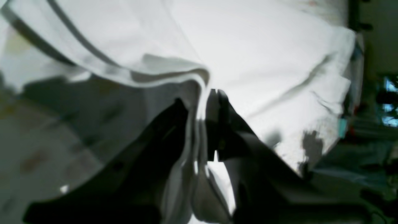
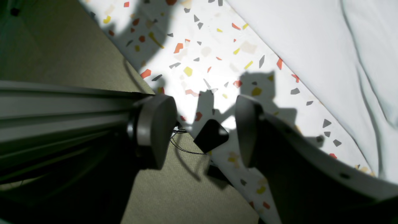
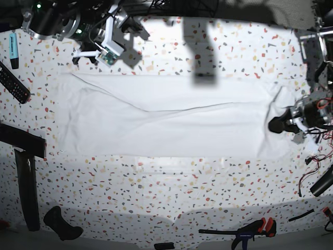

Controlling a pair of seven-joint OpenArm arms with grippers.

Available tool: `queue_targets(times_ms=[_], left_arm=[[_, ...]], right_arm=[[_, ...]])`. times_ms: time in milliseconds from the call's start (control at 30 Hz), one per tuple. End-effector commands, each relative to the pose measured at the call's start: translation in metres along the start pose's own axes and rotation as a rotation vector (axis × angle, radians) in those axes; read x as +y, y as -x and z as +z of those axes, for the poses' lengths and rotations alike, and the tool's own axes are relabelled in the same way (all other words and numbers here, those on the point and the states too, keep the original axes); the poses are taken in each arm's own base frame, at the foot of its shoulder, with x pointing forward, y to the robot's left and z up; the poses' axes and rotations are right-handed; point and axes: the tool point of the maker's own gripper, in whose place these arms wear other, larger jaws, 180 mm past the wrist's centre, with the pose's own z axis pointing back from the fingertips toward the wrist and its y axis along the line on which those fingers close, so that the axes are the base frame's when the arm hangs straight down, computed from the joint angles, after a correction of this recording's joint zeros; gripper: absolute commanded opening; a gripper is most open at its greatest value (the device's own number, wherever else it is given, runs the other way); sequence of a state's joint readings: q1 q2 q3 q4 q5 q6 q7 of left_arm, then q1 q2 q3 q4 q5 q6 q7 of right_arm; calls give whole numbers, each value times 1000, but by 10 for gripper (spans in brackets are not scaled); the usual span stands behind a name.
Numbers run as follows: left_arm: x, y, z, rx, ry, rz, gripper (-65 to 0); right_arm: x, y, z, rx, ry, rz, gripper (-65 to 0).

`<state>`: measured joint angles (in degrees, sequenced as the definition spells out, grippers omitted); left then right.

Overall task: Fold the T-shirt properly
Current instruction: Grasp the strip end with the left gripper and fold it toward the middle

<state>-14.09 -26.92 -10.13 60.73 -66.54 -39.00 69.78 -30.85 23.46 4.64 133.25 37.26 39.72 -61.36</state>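
Lay spread as a long white band across the middle of the speckled table (image 3: 156, 177), the T-shirt (image 3: 156, 125), creased, one fold line running along its length; bunched and lifted at its edge on the base view's right, pinched there between the closed jaws of the left end effector (image 1: 203, 102), several layers of hem caught in the grip; hovered well apart near the opposite corner, the right end effector (image 2: 205, 130), jaws wide, nothing between them, over the table edge; rested at the base view's left edge, a black remote (image 3: 13, 83).
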Motion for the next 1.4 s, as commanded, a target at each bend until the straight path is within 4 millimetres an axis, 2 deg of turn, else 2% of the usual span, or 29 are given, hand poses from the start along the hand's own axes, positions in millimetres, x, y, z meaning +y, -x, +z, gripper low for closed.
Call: queue_targets(times_ms=[0,100,167,300,433,667,867,1000,1167,1367], left_arm=[[-17,-18,2,-49,38,-53,-650],[-45,-14,-15,-40,55,-117,-650],[-59,-16,-18,-40,33,-167,-650],[-93,-30,-16,-88,30,-279,-650],[-113,-45,-25,-168,4,-306,-650],[-122,-30,-63,-153,-43,-289,-650],[-138,-21,-89,-169,-47,-267,-650],[-140,-19,-98,-230,-78,-259,-650],[-146,-7,-105,-225,-57,-226,-650],[-152,-6,-109,-229,-42,-216,-650]], right_arm=[[2,-9,4,-39,-6,19,-310],[3,-9,4,-39,-6,18,-310],[3,-9,4,-39,-6,18,-310],[3,-10,4,-41,-6,18,-310],[3,-10,4,-43,-6,18,-310],[3,-10,4,-45,-6,19,-310],[2,-11,4,-50,-6,19,-310],[3,-11,4,-50,-7,19,-310],[2,-11,4,-50,-6,19,-310],[2,-11,4,-50,-6,19,-310]])
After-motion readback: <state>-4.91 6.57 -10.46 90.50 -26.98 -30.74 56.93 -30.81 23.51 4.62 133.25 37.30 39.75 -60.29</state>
